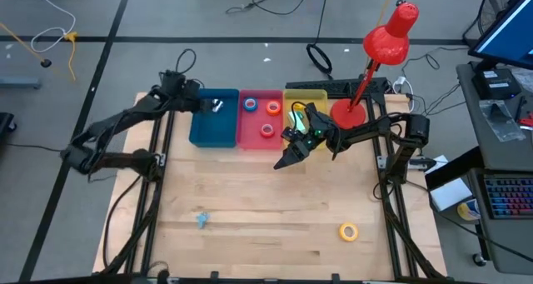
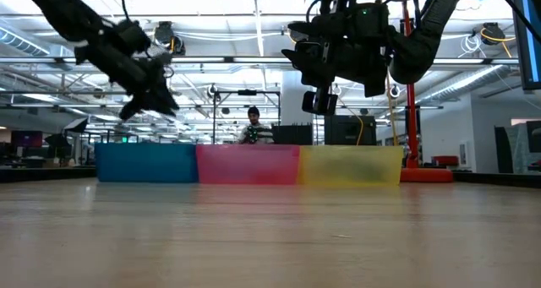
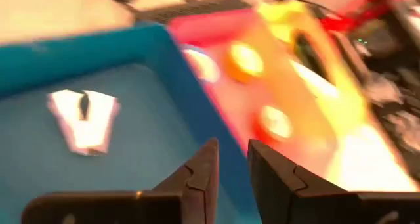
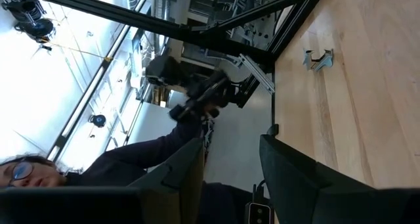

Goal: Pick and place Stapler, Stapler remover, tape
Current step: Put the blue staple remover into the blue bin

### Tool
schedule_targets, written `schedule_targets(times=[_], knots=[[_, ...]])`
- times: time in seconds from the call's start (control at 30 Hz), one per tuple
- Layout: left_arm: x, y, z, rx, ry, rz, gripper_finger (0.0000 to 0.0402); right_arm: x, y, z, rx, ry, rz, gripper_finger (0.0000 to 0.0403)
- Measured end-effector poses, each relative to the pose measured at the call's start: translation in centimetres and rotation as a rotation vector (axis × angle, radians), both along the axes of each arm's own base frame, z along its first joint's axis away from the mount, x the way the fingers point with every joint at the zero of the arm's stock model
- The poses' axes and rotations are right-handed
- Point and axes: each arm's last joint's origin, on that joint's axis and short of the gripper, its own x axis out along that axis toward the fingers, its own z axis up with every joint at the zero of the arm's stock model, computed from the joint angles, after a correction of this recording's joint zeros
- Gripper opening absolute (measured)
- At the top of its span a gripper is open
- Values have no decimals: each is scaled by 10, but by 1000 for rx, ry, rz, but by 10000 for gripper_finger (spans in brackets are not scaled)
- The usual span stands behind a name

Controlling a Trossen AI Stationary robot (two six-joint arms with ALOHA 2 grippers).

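Note:
Three bins stand side by side at the table's far edge: blue (image 1: 214, 126), pink (image 1: 261, 122), yellow (image 1: 306, 97). A white stapler remover (image 3: 82, 119) lies on the blue bin's floor. My left gripper (image 3: 231, 159) hovers above that bin, slightly open and holding nothing. Blue (image 1: 250, 104), orange (image 1: 273, 108) and red (image 1: 266, 131) tape rolls lie in the pink bin. A yellow tape roll (image 1: 348, 231) lies on the table, near right. A mint-green thing (image 3: 305, 50) in the yellow bin may be the stapler. My right gripper (image 1: 287, 161) hangs open in front of the bins.
A small blue-grey clawed piece (image 1: 201, 220) lies on the table, near left. A red desk lamp (image 1: 390, 34) stands with its base (image 1: 348, 113) beside the yellow bin. A dark keyboard (image 1: 333, 87) lies on the side desk at the far right. A person shows in the room beyond.

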Motion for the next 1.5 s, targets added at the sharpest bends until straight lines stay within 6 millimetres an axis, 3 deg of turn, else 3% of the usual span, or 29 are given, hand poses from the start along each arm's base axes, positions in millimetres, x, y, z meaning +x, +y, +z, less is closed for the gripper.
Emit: schedule_targets(times=[0.33, 0.77, 1.1, 1.5], knots=[[14, -99, 29, -104, 32, -332, 85, 0, 0, 0, -13, -11, 6, 141], [14, -204, 24, -460, 257, -394, 85, -1, 4, 6, -78, -114, 60, 141], [16, -266, 6, -508, 442, -387, 85, 1, 22, 5, -77, -117, 149, 141], [21, -319, -26, -431, 519, -343, 85, 1, 24, 5, -86, -125, 171, 141]])
